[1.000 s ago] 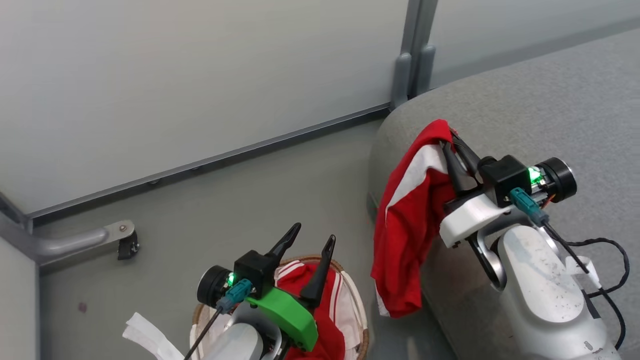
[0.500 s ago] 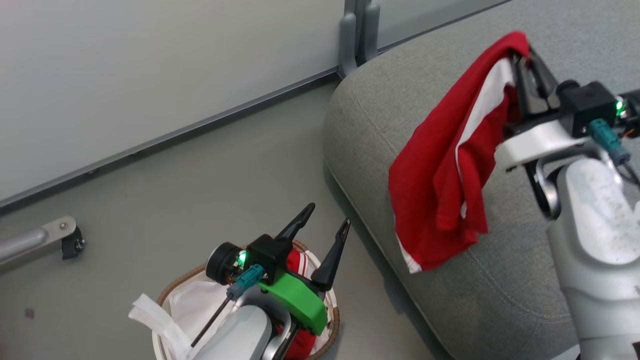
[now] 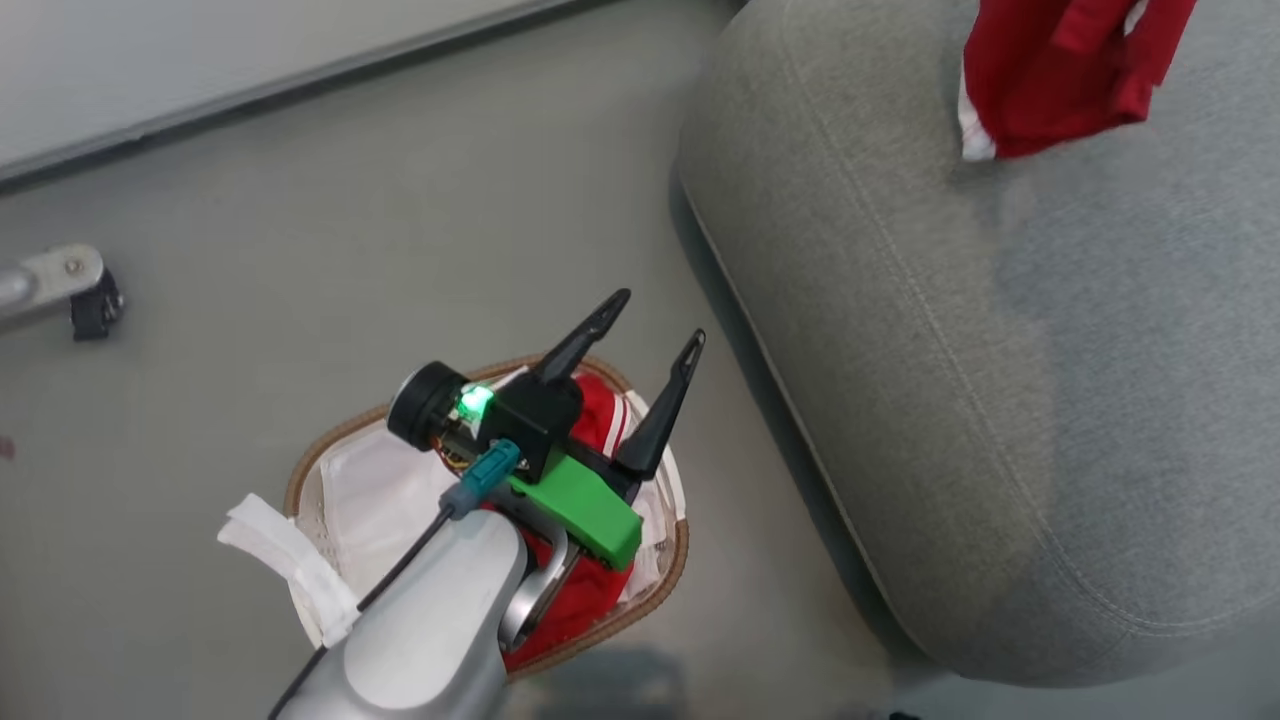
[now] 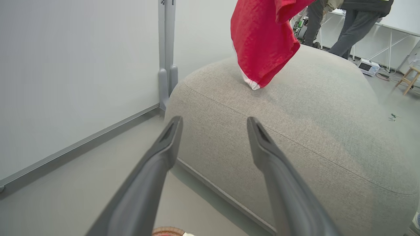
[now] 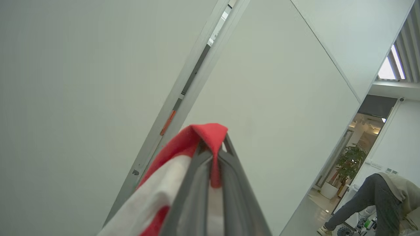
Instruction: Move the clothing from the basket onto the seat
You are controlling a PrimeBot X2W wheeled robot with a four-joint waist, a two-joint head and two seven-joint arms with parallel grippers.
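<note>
Clothing [image 3: 1060, 80] is about half moved, I judge. One piece hangs below the right end effector [image 5: 212, 149], whose fingers are pressed together on its fold, with its hem at the seat [image 3: 1000, 350]; contact is unclear. More red fabric [image 3: 575, 615] lies in the basket [image 3: 365, 495] beneath the left end effector [image 3: 658, 317], which is spread and empty. Release and another trip are left.

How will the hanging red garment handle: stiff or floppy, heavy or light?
Probably floppy: the garment hangs in folds from the shut right jaws. Likely light, one pinch carries it. Should slump on the couch, not roll.
</note>
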